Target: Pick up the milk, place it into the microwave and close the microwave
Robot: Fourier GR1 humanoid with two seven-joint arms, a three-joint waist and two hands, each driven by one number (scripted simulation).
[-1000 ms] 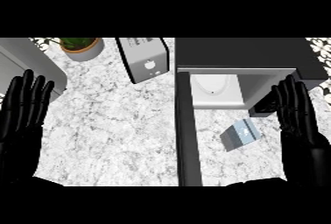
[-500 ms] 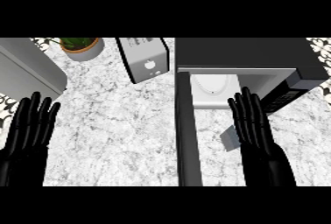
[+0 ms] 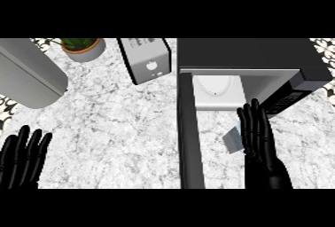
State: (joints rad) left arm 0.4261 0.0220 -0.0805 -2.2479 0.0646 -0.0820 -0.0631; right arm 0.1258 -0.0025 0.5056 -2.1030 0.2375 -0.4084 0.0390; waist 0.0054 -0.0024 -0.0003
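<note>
Reaching with straight fingers, the right hand [image 3: 260, 142] partly covers the milk carton [image 3: 231, 138] on the marble surface [image 3: 118, 128], before the open microwave [image 3: 242, 75], ready to grasp; left hand [image 3: 23, 157] moves back towards the lower edge, fingers straight.

We see only a corner of the milk [image 3: 231, 138] at centre right; the right hand [image 3: 260, 146] covers the rest. The left hand [image 3: 23, 157] is cut off at the lower left. The plant pot [image 3: 83, 46] and microwave [image 3: 248, 55] are clipped along the top.
</note>
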